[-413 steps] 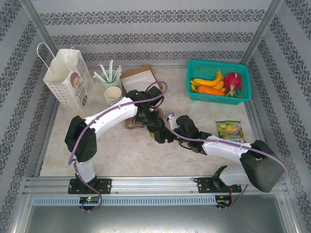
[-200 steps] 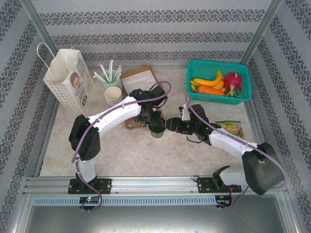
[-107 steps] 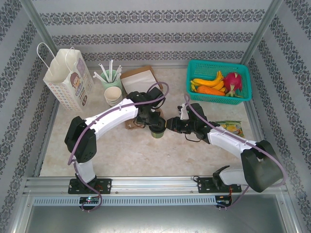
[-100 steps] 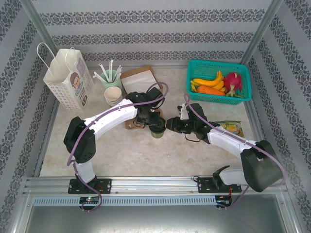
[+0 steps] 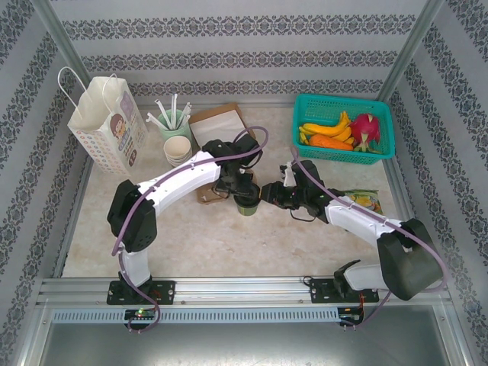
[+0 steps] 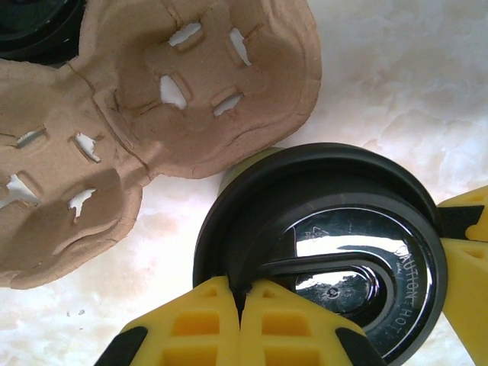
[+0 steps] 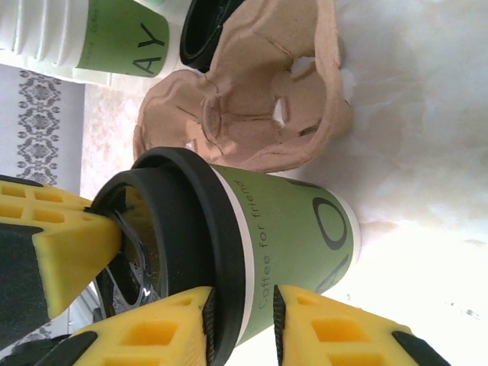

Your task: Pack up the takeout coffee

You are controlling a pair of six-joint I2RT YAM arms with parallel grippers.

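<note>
1. Right hand (image 7: 242,309): right of the carrier, on the cup's far side from it. Its fingers stand a narrow gap apart with nothing between them. The tips are level with the lid's skirt, touching it or just beside it; cannot tell which.
2. Cup (image 7: 290,236): upright on the bench (image 5: 229,244) at the carrier's right edge, touching it or just beside it. Green paper wall, black lid (image 6: 328,179) seated.
3. Left hand (image 6: 240,305): over the cup, so just right of the carrier. Fingers are closed together and empty, with the tips resting on the lid's edge.
4. Carrier (image 6: 122,137): brown pulp with slit-flap pockets, one of them facing the cup.
5. Handling, my read:
   - Light unless filled; the contents can't be seen.
   - The wall is soft and would dent under a hard squeeze.
   - The lid is glossy, slick and press-fit, so lifting by it risks popping it off.
   - Best hold is round the wall just under the skirt, where the rolled rim stiffens it. Grip gently and keep it upright.
   - The pocket flaps should resist, so seat the cup straight down.
6. Behind and left of the carrier: cup stack (image 5: 178,150) and straw holder (image 5: 174,120).
7. Further left and back of the carrier: paper bag (image 5: 107,126). Well right and back: teal basket (image 5: 341,98) of fruit.
</note>
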